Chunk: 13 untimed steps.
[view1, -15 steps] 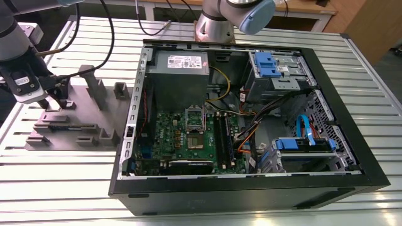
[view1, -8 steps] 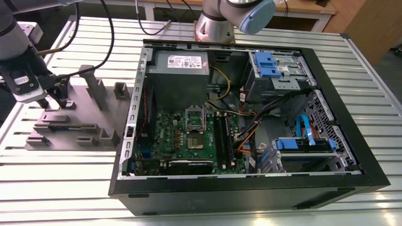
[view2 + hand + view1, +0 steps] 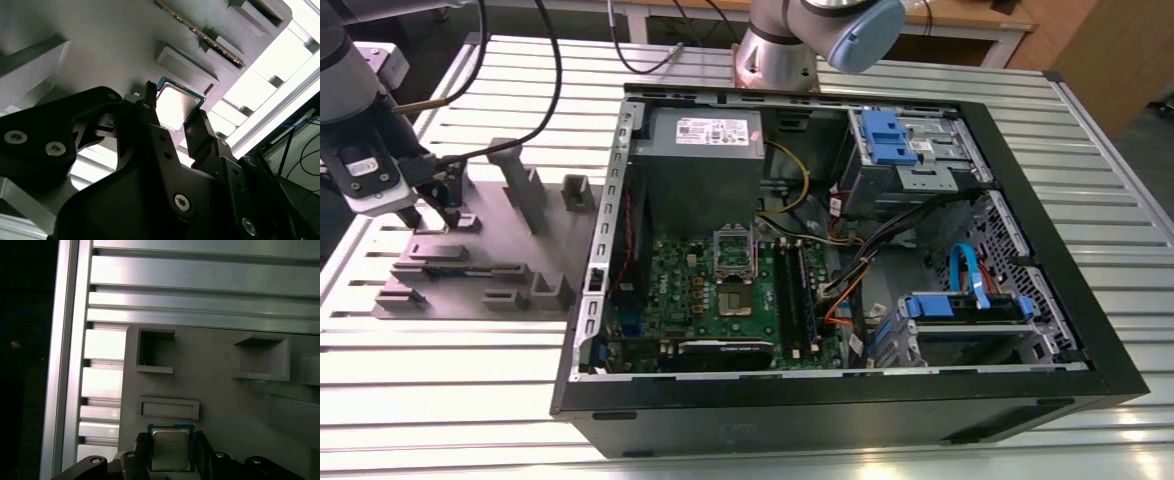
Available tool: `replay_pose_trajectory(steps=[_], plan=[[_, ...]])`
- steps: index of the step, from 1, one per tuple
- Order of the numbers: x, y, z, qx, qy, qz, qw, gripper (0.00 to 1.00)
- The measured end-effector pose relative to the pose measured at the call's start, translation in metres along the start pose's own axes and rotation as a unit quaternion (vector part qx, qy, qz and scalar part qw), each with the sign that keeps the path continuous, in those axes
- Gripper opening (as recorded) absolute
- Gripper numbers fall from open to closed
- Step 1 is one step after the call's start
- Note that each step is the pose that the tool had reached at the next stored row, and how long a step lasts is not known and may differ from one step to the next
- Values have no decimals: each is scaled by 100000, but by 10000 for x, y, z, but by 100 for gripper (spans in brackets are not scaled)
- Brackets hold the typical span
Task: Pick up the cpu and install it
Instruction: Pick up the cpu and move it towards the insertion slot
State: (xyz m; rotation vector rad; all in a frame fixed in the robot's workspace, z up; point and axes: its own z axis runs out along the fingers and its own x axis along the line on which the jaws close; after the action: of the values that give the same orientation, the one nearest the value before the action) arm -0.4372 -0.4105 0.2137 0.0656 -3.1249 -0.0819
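At the exterior view's left, the end effector [image 3: 438,212] grips the cpu [image 3: 170,452] by two edges, over the grey fixture [image 3: 480,270] on the counter [image 3: 454,350].

The cpu [image 3: 171,450] has a silvery metal lid with a soft sheen that catches the light, edged by a thin blue-green rim. The pincer [image 3: 175,102] is matt black, dotted with shiny metal screw heads. Under them the grey holder [image 3: 480,255] looks like dull, smooth plastic. The desk [image 3: 440,380] is ribbed bare metal, bright and reflective. The computer case [image 3: 854,420] is matt black outside, raw grey steel within.
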Motion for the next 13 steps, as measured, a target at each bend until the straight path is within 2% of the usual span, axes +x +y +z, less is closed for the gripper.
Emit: replay_pose_trajectory(steps=[13], plan=[[0, 0, -1, -147, -2, -1, 100000, 47]])
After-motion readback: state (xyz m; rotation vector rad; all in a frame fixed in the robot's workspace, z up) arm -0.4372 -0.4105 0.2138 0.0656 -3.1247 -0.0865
